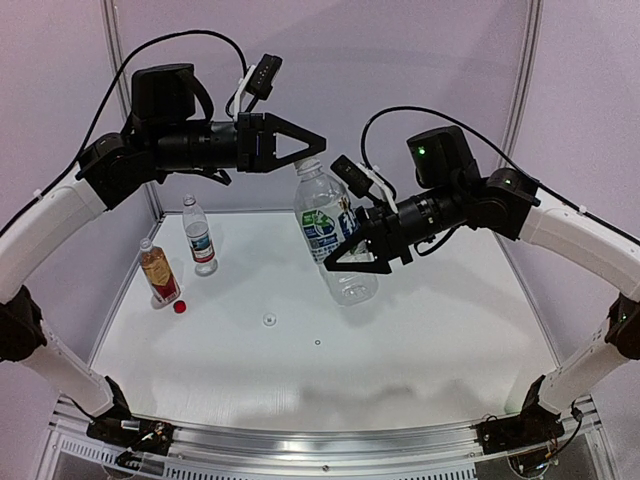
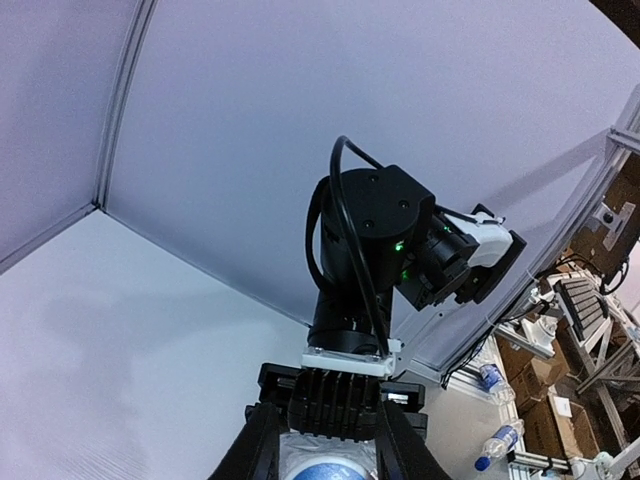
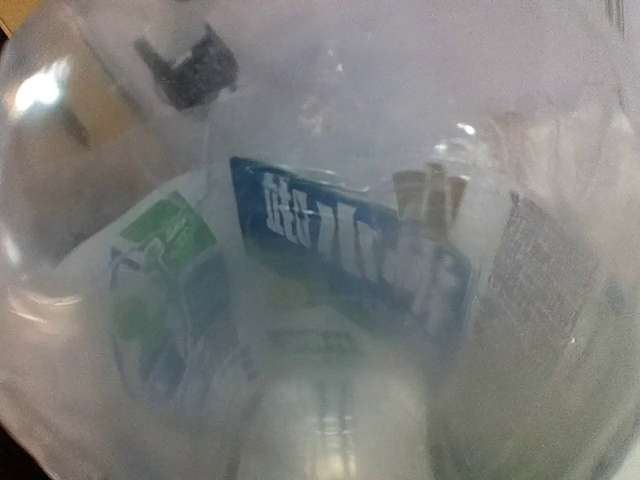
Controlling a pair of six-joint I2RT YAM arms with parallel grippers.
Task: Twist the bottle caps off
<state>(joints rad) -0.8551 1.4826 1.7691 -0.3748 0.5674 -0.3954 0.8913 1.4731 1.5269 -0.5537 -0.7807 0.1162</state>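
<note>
Mid-air: green-blue label bottle in the right end effector, left end effector at its neck.

Right fingers are clamped on the lower body of this clear bottle, which tilts w/ neck up-left, well above the bench. Left fingertips sit right at the neck end; top view doesn't show whether they pinch it. Left wrist view shows its fingers apart w/ a round bluish-white top between them, contact can't be told. Right wrist view is filled w/ blurred label: green patch, blue panel w/ white lettering. On bench far left, top view only: blue-white-red label bottle and amber bottle standing near each other, red cap loose just beside the amber base, whitish cap apart, toward centre.
</note>
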